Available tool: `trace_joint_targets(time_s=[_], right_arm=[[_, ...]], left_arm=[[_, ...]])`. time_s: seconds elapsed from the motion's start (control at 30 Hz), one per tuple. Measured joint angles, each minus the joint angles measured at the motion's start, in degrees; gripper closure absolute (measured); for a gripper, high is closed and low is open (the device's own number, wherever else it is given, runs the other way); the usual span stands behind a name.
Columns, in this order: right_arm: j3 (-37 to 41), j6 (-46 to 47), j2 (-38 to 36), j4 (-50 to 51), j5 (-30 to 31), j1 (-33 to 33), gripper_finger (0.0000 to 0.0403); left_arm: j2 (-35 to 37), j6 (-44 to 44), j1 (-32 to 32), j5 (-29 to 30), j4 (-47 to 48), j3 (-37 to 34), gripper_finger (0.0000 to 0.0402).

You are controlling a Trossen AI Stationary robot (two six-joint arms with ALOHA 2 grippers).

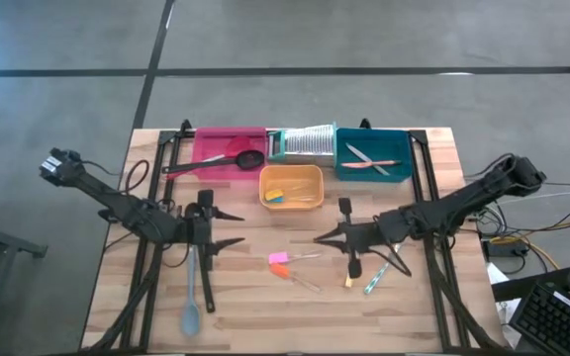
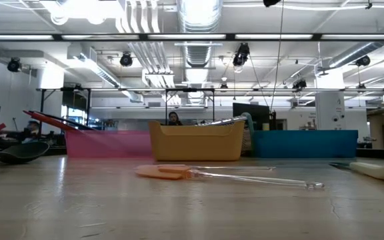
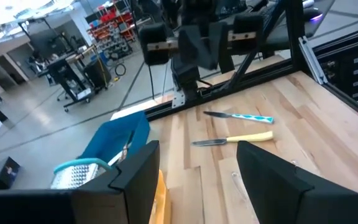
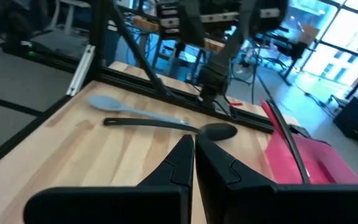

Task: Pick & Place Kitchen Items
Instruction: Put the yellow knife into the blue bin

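My left gripper (image 1: 232, 228) hovers open and empty over the table's left half, pointing right; its fingers show in the left wrist view (image 3: 197, 180). My right gripper (image 1: 319, 237) is shut and empty, pointing left; it also shows in the right wrist view (image 4: 194, 155). A grey-blue spoon (image 1: 192, 297) and a black spoon (image 4: 173, 126) lie flat on the table by the left gripper. Pink and orange pieces (image 1: 280, 263) lie between the grippers. A yellow-handled knife (image 3: 235, 139) and a blue-handled knife (image 3: 247, 117) lie under the right arm.
Along the far edge stand a pink tray (image 1: 216, 144) holding a black ladle (image 1: 247, 158) and a red utensil, a silver ribbed grater (image 1: 303, 143) and a teal tray (image 1: 396, 158) holding knives. An orange tray (image 1: 291, 170) with small pieces stands in front of them. Black frame rails flank both sides.
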State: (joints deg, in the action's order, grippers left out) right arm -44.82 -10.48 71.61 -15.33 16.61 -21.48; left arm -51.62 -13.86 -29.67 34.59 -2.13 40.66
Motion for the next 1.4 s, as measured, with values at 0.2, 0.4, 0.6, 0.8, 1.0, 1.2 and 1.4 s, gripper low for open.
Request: trace_joint_targets(time_s=[0.2,0.4,0.6,0.8,1.0,1.2,1.4], right_arm=[[0.0,-1.66,0.0,0.02,0.1,-2.28,0.0394],[0.0,-2.6,0.0,0.03,2.8,-4.29,0.0394],[0.0,-9.96,0.0,0.05,15.33,-7.47,0.0394],[0.0,-15.56,-0.16,3.47,31.54,-11.72,0.0394],[0.0,-15.05,-1.53,12.9,38.9,-15.44,0.0394],[0.0,-6.74,-2.3,21.38,38.36,-16.69,0.0394],[0.04,0.78,-3.71,26.93,27.48,-15.29,0.0394]], left_arm=[[-0.85,4.16,0.04,0.0,0.02,-0.2,0.0183],[-1.11,4.61,0.04,0.0,0.0,-0.33,0.0183],[-1.14,4.67,0.04,-0.01,0.31,-0.66,0.0183],[-1.15,4.72,0.04,0.0,0.48,-0.66,0.0183],[-1.15,4.69,0.04,0.0,0.48,-0.66,0.0183],[-1.15,4.87,0.04,0.0,0.49,-0.66,0.0183],[-1.15,5.28,0.04,0.0,0.48,-0.66,0.0183]])
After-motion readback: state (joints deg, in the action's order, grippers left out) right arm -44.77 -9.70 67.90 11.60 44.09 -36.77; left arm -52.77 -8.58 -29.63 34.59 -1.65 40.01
